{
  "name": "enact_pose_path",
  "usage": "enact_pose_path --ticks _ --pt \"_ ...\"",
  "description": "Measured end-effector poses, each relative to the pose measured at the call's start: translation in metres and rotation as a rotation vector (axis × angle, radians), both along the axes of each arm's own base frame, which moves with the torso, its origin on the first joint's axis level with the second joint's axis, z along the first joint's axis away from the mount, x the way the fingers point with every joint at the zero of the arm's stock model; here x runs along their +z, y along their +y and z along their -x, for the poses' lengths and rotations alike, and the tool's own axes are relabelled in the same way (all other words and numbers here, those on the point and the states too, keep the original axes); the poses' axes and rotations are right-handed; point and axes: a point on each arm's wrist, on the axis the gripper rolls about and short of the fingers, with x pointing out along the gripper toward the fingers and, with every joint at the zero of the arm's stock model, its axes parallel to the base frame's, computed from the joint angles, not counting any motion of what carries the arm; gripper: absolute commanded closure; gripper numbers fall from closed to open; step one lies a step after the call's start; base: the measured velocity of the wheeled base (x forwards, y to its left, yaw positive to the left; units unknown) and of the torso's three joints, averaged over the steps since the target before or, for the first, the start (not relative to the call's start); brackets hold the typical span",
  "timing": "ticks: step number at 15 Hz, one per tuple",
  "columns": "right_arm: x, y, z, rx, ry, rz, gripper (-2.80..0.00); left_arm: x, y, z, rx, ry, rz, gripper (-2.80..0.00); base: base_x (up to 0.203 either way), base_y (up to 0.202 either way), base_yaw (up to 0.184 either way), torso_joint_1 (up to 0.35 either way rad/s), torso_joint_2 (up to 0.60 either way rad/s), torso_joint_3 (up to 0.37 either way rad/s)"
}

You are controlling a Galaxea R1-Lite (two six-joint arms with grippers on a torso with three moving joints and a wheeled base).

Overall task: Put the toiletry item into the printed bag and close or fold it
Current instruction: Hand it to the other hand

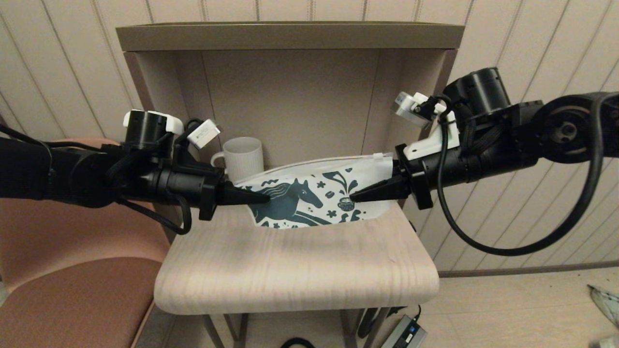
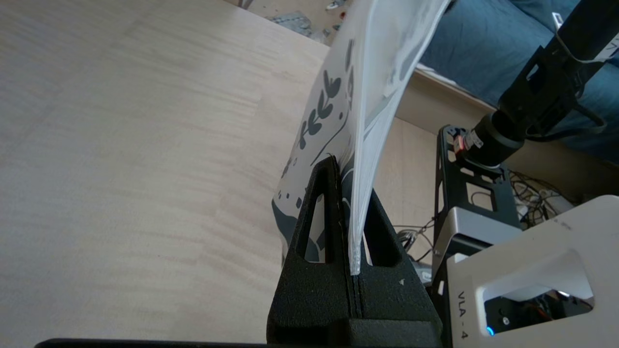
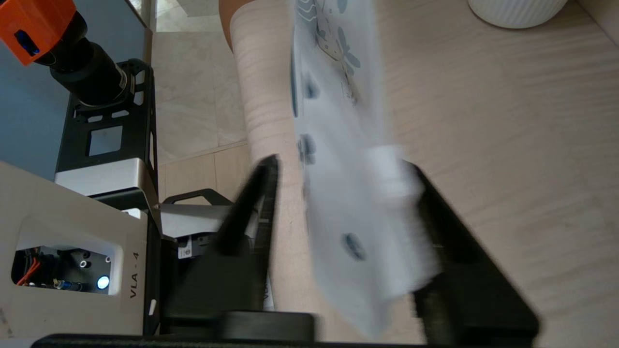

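Left gripper [image 1: 261, 197] pinches the printed bag [image 1: 309, 195]; right gripper [image 1: 355, 195] spread open around its other edge; mug [image 1: 242, 157] just behind, on the table [image 1: 290, 270].

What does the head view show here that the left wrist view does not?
Head view only: white ribbed mug behind the bag, inside the beige cabinet, and the right gripper, open at the bag's other end. Both: the left gripper shut on the bag's edge, and the white horse-printed bag above the pale wooden tabletop.
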Motion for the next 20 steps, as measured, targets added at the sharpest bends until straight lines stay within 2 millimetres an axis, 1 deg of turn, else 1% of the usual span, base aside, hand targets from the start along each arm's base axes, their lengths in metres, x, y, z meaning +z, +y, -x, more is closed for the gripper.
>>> enact_pose_path --ticks 3,6,9,10,14,20 --pt "-0.001 0.003 0.001 0.01 0.003 0.002 0.0 -0.001 0.0 0.0 -0.003 -0.006 -0.001 0.0 0.0 0.0 0.0 0.0 0.0 0.0" --pt "-0.003 0.011 0.005 0.036 0.009 0.003 0.0 -0.002 0.0 -0.001 -0.002 -0.003 -0.002 0.0 0.0 0.0 0.0 0.0 0.0 0.0" --pt "-0.003 0.011 0.006 0.037 0.01 0.003 0.0 -0.002 -0.001 -0.001 -0.002 -0.005 -0.003 0.0 0.0 0.0 0.0 0.0 0.0 0.0" --pt "-0.003 0.012 0.006 0.038 0.01 0.003 0.0 -0.003 -0.001 -0.001 -0.002 -0.008 -0.004 -2.8 0.0 0.0 0.0 0.0 0.0 0.0" --pt "-0.003 0.011 0.005 0.036 0.012 0.004 0.0 -0.003 0.0 -0.001 -0.005 -0.02 -0.004 -2.8 0.0 0.0 0.0 0.0 0.0 0.0" --pt "-0.006 0.012 0.005 0.038 0.019 0.006 0.0 0.02 0.015 0.002 0.036 -0.079 0.017 -2.8 0.0 0.0 0.0 0.0 0.0 0.0"
